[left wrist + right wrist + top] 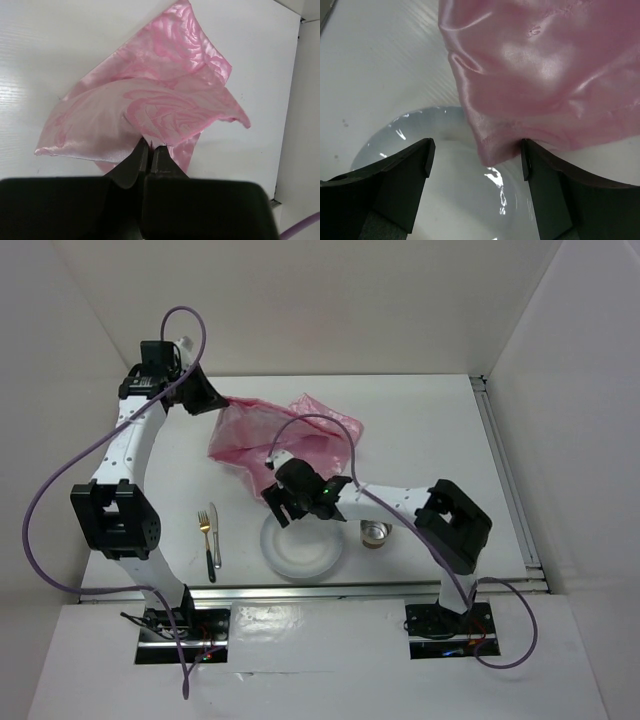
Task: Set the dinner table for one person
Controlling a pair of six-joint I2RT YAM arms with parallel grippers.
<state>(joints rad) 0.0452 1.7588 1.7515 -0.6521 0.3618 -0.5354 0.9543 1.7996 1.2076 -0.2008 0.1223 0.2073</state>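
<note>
The pink shiny cloth mat point(285, 435) lies crumpled on the far middle of the white dinner table point(420, 430). My left gripper point(222, 405) is shut on the mat's left edge; in the left wrist view its jaws point(151, 147) pinch the pink fabric point(150, 100) and lift it. My right gripper point(280, 502) is open over the far rim of a white plate point(300, 545). In the right wrist view a corner of the mat point(545, 65) hangs between the open fingers point(477, 147), close to the right finger, above the plate point(445, 200).
A gold fork point(205, 525) and a knife point(215, 538) lie side by side left of the plate. A small metal cup point(376, 534) stands right of the plate, under the right arm. A metal rail point(505, 475) runs along the table's right edge.
</note>
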